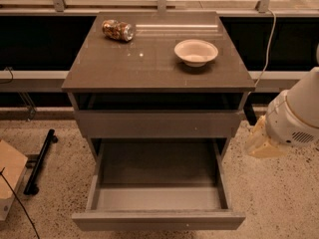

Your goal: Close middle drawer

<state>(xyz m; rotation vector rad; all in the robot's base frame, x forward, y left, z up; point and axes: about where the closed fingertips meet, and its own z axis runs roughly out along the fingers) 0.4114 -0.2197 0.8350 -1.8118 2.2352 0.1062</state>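
The middle drawer [158, 220] of the grey-brown cabinet [124, 68] is pulled far out toward me. Its plain grey box interior [158, 171] is empty and its flat front has no handle. The drawer front above it [158, 124] sits nearly flush with the cabinet. My gripper [259, 142] shows as a cream-coloured end of the white arm [294, 118]. It hangs to the right of the cabinet, level with the open drawer's back right corner and apart from it. It holds nothing that I can see.
A white bowl [196, 52] and a can lying on its side [118, 30] are on the cabinet top. A black bar [40, 161] and a cardboard box [10, 171] lie on the speckled floor at left. A cable [269, 34] hangs at the back right.
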